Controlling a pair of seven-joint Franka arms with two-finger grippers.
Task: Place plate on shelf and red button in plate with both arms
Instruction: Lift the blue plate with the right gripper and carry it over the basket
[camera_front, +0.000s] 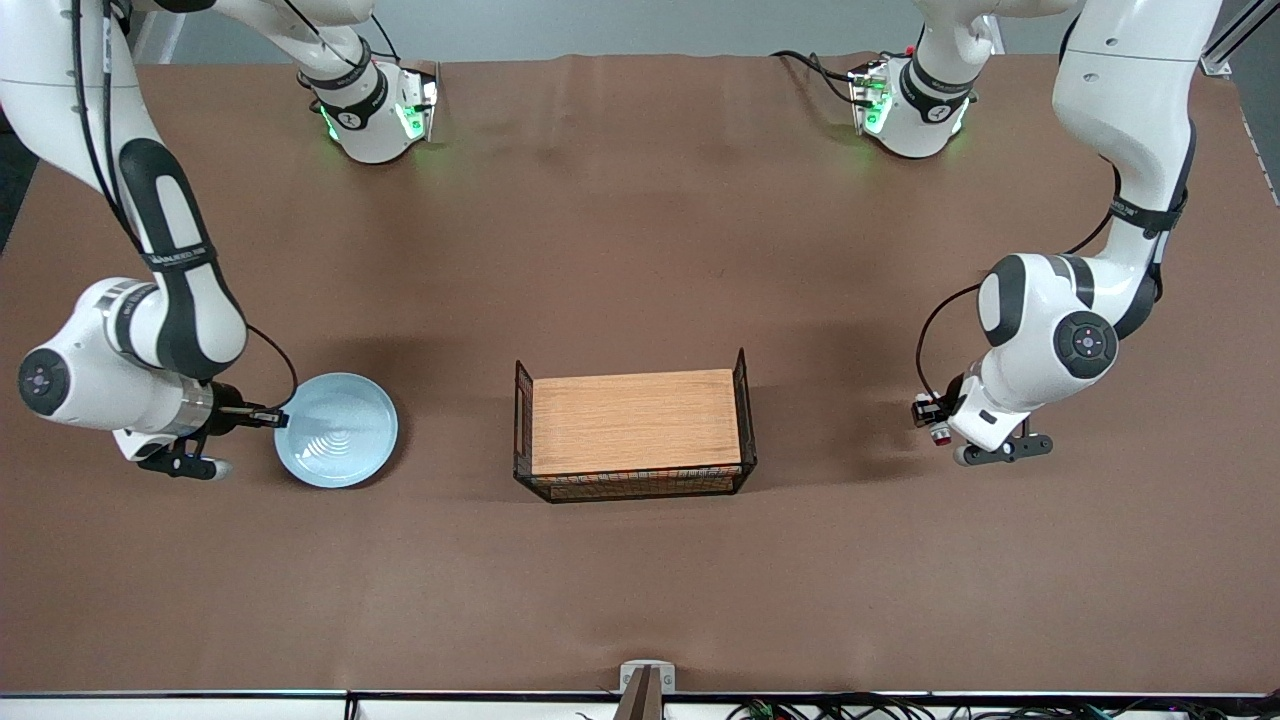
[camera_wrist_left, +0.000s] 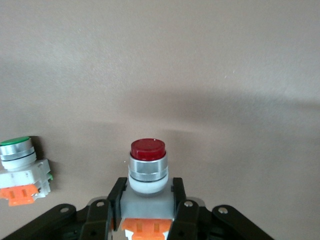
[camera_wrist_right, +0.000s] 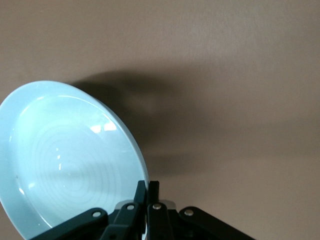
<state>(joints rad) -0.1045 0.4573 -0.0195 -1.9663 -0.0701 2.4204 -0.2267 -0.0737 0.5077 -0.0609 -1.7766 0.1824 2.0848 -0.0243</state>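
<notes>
At the right arm's end of the table, your right gripper (camera_front: 272, 417) is pinched shut on the plate (camera_front: 340, 430) rim, thin edge hold only, so it can tilt or slip out if you swing fast. Left gripper (camera_wrist_left: 148, 200) is clamped on the red button (camera_wrist_left: 148, 167) body toward the left arm's end (green-capped module (camera_wrist_left: 19, 167) sits beside it). Wire basket (camera_front: 634, 432) w/ wood top sits between; don't clip it.

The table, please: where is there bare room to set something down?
Bare table runs from the wire basket to the robot bases, and from the basket to the camera edge. Crowded: the right gripper grips the plate; the left gripper holds the red button, beside a green button.
</notes>
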